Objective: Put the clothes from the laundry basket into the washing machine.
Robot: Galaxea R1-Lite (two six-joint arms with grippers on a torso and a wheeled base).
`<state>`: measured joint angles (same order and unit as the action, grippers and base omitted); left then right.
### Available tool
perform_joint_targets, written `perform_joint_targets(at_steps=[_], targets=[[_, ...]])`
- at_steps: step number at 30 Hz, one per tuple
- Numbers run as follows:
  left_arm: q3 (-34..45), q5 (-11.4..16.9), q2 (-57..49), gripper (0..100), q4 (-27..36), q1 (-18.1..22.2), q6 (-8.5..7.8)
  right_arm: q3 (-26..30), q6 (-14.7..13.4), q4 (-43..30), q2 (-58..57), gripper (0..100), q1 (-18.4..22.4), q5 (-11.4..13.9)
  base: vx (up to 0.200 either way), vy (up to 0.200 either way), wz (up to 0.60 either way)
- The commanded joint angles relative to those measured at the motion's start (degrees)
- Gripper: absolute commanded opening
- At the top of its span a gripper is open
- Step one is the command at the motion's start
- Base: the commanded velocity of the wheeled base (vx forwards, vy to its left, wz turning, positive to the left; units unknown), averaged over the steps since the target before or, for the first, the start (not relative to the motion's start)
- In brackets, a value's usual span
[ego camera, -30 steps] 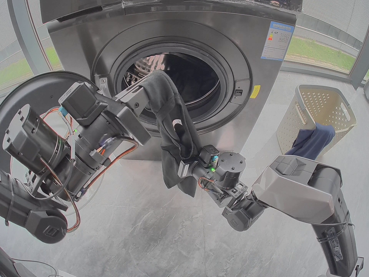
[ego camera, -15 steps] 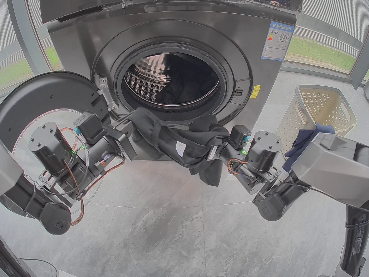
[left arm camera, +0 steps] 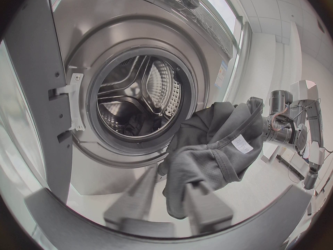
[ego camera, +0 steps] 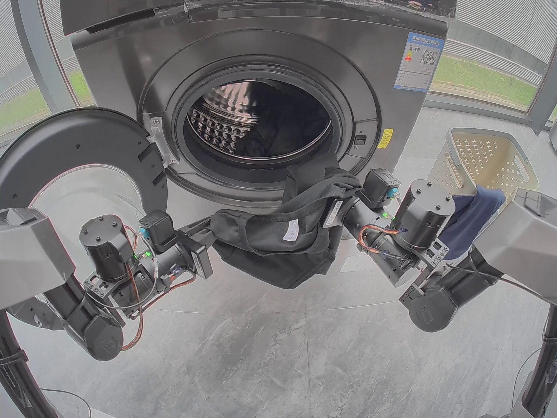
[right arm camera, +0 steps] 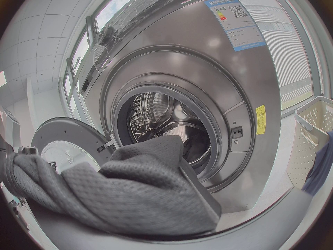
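Dark grey garment [ego camera: 272,242], slung between left gripper [ego camera: 210,229] and right gripper [ego camera: 337,210], the right clamped on it, the left letting go, before washing machine [ego camera: 383,59].

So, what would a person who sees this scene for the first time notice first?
A dark grey garment hangs stretched between the left gripper and the right gripper, just below the open mouth of the washing machine. Inside its drum lie dark clothes. To the right, a blue garment hangs over the rim of the beige laundry basket.
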<state>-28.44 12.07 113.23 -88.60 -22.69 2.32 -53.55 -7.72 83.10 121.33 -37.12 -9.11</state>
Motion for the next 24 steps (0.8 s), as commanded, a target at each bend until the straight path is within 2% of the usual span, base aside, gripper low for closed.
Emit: perform_joint_targets(at_steps=[1, 5, 6, 9, 11, 14, 17, 19, 24], targets=[[0.4, 0.1, 0.9, 100, 0.0, -0.2, 0.06, -0.3, 0.0, 0.0, -0.7, 0, -0.1, 0.1, 0.0, 0.0, 0.0], [4.7, 0.8, 1.7, 100, 0.0, -0.5, -0.21, -0.8, 0.1, -0.1, -0.7, 0, 0.1, 0.1, 0.0, 0.0, 0.0], [5.7, 1.5, 2.2, 100, 0.0, -0.8, -0.73, -0.8, 0.1, -0.1, -0.7, 0, 0.0, 0.1, 0.0, 0.0, 0.0], [9.8, 5.4, 2.7, 100, 0.0, -1.1, -4.78, -0.3, 0.0, 0.0, -0.3, 0, -0.3, 0.0, 0.0, 0.0, 0.0], [11.6, 6.7, 2.7, 100, 0.0, -1.2, -5.66, -0.7, 0.0, -0.1, -0.3, 0, -0.4, 0.0, 0.0, 0.0, 0.0], [13.4, 7.5, 2.8, 100, 0.0, -1.7, -5.83, -0.9, 0.1, -0.3, -0.3, 0, -0.4, 0.0, 0.0, 0.0, 0.0], [14.9, 8.4, 4.1, 100, 0.0, -2.4, -6.89, -0.4, 0.1, -0.1, -0.2, 0, -0.5, 0.0, 0.0, 0.0, 0.0], [16.6, 8.6, 5.8, 100, 0.0, -3.0, -9.26, -0.3, 0.1, -0.1, -0.2, 0, -0.7, 0.0, 0.0, 0.0, 0.0], [16.7, 8.7, 5.8, 100, 0.0, -3.8, -9.52, -0.6, 0.0, -0.1, -0.2, 0, -0.8, 0.0, 0.0, 0.0, 0.0]])
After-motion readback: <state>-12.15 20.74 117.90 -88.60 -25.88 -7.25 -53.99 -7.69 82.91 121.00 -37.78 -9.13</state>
